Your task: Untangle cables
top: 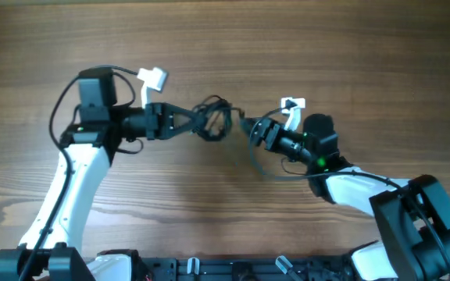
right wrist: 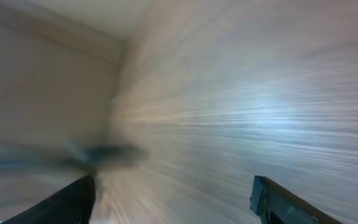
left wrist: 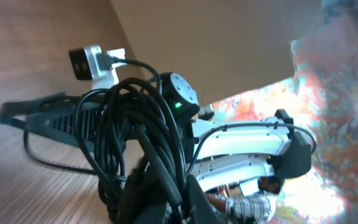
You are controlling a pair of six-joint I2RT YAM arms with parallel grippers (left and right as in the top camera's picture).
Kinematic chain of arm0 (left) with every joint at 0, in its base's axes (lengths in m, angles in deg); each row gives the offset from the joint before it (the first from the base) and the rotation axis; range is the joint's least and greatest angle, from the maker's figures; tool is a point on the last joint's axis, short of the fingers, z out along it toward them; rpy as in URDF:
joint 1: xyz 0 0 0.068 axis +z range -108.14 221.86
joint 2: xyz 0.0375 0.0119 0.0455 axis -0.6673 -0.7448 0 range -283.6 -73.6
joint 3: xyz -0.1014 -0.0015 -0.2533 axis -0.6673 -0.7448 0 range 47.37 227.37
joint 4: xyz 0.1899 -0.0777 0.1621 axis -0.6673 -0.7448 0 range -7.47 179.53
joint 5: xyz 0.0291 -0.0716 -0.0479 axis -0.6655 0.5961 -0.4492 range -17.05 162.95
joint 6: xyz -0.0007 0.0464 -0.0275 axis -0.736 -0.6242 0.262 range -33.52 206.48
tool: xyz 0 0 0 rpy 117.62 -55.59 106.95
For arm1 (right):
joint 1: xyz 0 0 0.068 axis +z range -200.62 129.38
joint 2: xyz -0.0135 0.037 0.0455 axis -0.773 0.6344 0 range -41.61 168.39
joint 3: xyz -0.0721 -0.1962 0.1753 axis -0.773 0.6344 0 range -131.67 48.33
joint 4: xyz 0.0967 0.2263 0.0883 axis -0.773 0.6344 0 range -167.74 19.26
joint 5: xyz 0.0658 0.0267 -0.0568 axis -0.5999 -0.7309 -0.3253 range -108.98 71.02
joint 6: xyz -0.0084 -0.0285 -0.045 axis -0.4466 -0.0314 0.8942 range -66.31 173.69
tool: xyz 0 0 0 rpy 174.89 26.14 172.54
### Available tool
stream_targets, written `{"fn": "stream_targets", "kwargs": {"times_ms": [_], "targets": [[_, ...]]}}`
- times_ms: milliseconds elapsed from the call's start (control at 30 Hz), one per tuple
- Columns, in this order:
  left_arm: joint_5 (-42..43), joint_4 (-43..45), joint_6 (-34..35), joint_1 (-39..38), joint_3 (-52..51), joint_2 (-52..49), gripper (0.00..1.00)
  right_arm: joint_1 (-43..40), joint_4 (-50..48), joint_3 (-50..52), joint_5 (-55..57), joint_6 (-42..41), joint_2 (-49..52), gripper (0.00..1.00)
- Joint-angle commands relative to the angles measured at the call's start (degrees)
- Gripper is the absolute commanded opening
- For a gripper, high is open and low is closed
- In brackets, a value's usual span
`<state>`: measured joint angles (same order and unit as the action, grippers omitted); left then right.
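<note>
The cables (top: 213, 119) are a small knotted bundle of thin black cords in the middle of the wooden table. My left gripper (top: 192, 121) reaches in from the left and is shut on the bundle's left side. In the left wrist view the cables (left wrist: 129, 118) loop thickly just ahead of the left gripper (left wrist: 179, 186), with cords running between its dark fingers. My right gripper (top: 250, 127) points left, just right of the bundle. In the blurred right wrist view the right gripper (right wrist: 173, 186) is open with only bare wood between its fingers. A dark blurred shape (right wrist: 104, 152) lies off its left finger.
A white camera (top: 153, 78) sits on the left wrist and another white camera (top: 291, 105) on the right wrist, each with a thicker black lead. The arm bases and a black rail (top: 209, 269) line the front edge. A person in a plaid shirt (left wrist: 247, 205) is behind the right arm.
</note>
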<state>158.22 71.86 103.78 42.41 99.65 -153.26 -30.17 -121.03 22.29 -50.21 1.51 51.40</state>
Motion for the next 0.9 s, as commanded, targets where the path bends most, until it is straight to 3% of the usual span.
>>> {"fn": "stream_targets", "kwargs": {"times_ms": [0, 167, 267, 367, 533, 667, 767, 867], "targets": [[4.5, 0.5, -0.1, 6.7, 0.5, 0.0, 0.04, -5.2, 5.2, -0.1, -0.2, 1.4, 1.0, 0.80], [4.3, 0.5, -0.1, 9.6, 0.5, 0.0, 0.04, -8.7, 6.5, -0.1, -0.6, 2.9, 0.1, 0.79], [0.7, 0.5, 1.8, 9.6, 0.5, 0.0, 0.04, -9.3, 1.6, -0.1, -7.8, 5.9, -2.6, 0.86], [-10.8, 0.5, 16.0, 9.4, 0.5, 0.0, 0.04, -8.2, -7.4, -0.1, -13.3, 0.1, -3.3, 0.90], [-27.2, 0.5, 46.6, 8.0, 0.5, 0.0, 0.04, -2.6, -6.2, -0.1, -4.7, -11.2, -3.2, 0.95], [-33.2, 0.2, 77.0, 6.1, 0.5, 0.0, 0.04, 0.4, -6.3, -0.1, -12.5, -1.8, -3.2, 0.97], [-35.9, 0.1, 84.3, 4.4, 0.5, 0.0, 0.04, 0.4, -6.1, -0.1, -16.5, -0.7, -3.2, 0.97], [-38.1, -0.1, 90.1, 2.7, 0.5, 0.0, 0.04, 1.6, -6.1, -0.1, -17.4, -4.8, -3.2, 0.97]]}}
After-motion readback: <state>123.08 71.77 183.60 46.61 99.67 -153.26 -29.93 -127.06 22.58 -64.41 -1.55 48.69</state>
